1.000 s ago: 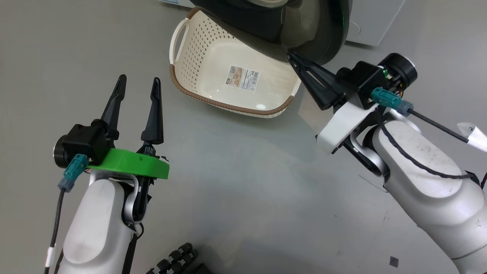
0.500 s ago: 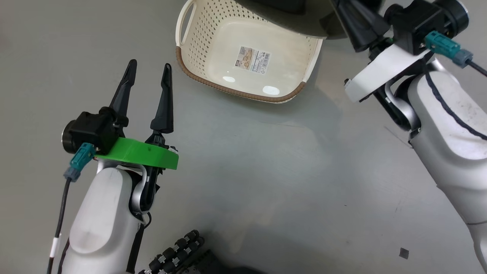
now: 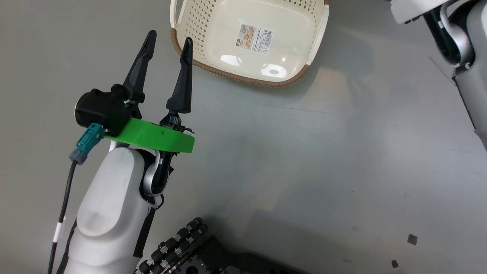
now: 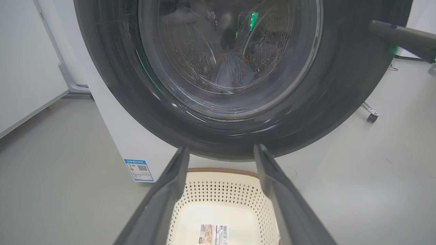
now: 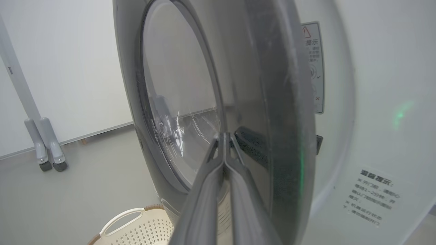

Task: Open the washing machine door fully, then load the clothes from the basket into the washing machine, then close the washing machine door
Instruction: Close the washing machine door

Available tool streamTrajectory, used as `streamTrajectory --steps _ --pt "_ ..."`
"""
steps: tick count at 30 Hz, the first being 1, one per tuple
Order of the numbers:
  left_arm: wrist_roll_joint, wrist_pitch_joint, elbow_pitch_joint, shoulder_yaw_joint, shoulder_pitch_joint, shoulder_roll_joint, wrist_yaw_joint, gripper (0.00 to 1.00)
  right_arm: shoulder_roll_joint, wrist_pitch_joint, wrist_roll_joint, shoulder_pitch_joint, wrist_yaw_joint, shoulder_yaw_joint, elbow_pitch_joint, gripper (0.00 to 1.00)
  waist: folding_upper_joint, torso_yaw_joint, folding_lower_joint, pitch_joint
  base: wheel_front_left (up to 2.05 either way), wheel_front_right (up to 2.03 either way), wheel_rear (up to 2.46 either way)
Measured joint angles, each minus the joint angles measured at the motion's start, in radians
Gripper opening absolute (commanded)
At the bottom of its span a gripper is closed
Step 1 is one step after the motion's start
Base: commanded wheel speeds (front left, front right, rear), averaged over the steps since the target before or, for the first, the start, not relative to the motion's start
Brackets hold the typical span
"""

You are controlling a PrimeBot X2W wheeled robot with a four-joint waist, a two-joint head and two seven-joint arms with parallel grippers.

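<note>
The washing machine door (image 4: 347, 85), with its black rim and glass bowl, stands nearly flat to the white washing machine (image 4: 136, 143). Light blue clothes (image 4: 235, 73) show through the glass, inside the drum. In the right wrist view I see the door (image 5: 272, 102) edge-on, and my right gripper (image 5: 224, 136) is shut and empty, its tips against the door's outer face. My left gripper (image 3: 169, 36) hangs open and empty above the left corner of the basket (image 3: 315, 49). The basket (image 4: 221, 190) is empty and sits on the floor below the door.
My right forearm (image 3: 462, 34) crosses the upper right of the head view. My dark wheeled base (image 3: 190, 255) shows at the bottom edge. White wall panels and a castered stand (image 5: 47, 149) lie left of the machine. Grey floor lies around the basket.
The head camera has shifted. The door has swung off the basket toward the machine, with my shut right gripper following it up out of the head view. My left gripper has moved closer to the basket.
</note>
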Motion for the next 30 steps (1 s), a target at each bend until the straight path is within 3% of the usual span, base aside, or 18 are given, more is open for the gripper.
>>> streamTrajectory --steps 13,30 --pt "-0.019 0.000 0.002 -0.041 -0.049 -0.002 0.000 1.00 -0.002 0.003 -0.017 -0.145 -0.003 -0.022 0.093 0.00 -0.0001 0.034 0.0000 0.057 0.00 0.00 0.00" --pt "-0.021 0.000 0.010 -0.058 -0.052 -0.002 0.000 1.00 0.031 -0.024 -0.036 -0.220 0.000 -0.025 0.221 0.00 0.0000 0.042 0.0000 0.063 0.00 0.00 0.00"
